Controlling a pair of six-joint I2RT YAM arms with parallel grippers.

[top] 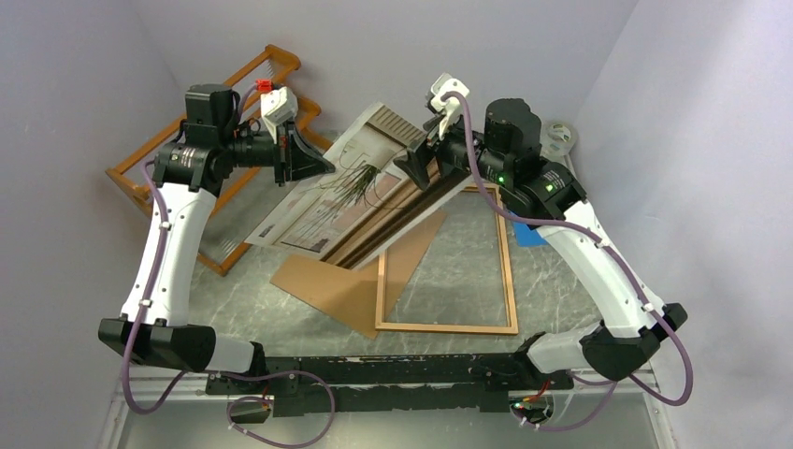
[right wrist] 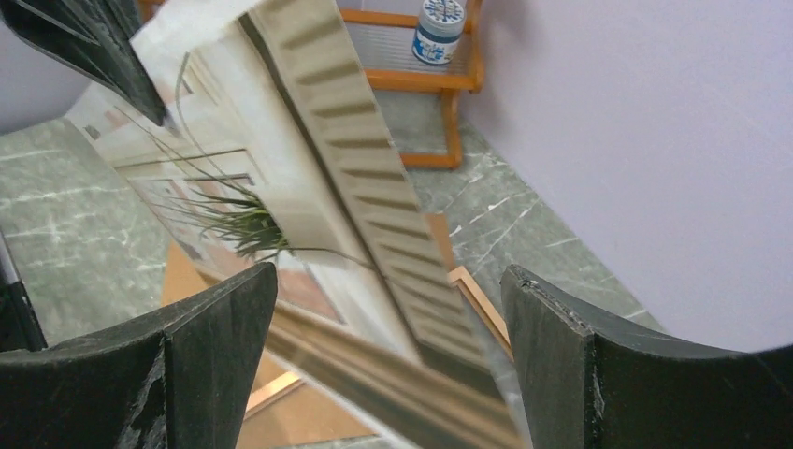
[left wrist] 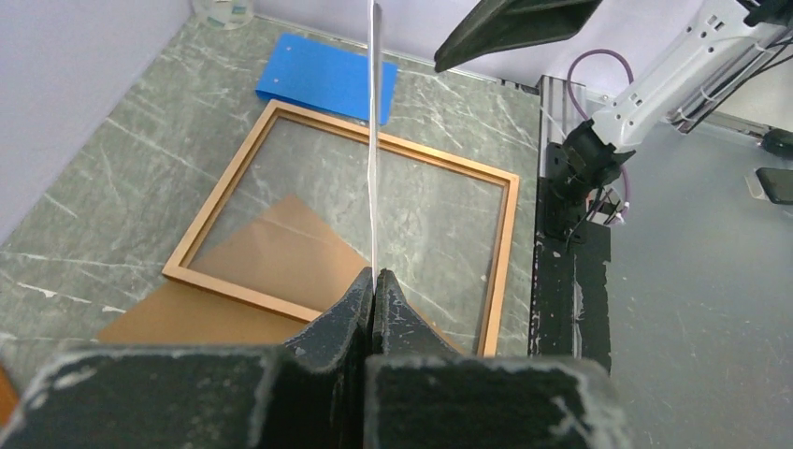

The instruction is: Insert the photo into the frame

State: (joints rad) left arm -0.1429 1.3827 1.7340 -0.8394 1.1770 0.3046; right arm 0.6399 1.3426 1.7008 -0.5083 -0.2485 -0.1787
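The photo (top: 374, 187) hangs tilted in the air over the table's back middle, picture side up. My left gripper (top: 313, 164) is shut on its left edge; in the left wrist view the sheet (left wrist: 374, 140) shows edge-on, rising from the closed gripper (left wrist: 374, 276). My right gripper (top: 418, 159) is open at the photo's far right edge; in the right wrist view the print (right wrist: 309, 187) passes between the spread fingers (right wrist: 215, 318) of the gripper (right wrist: 388, 318). The frame (top: 510, 271) lies flat on the table under the photo's right part and also shows in the left wrist view (left wrist: 505, 253).
A brown backing board (top: 337, 281) lies partly under the frame's left side. A blue sheet (top: 530, 234) lies beyond the frame's right edge. An orange wooden rack (top: 140, 182) stands at the back left, with a white jar (right wrist: 438, 28) on it. A tape roll (top: 559, 138) sits back right.
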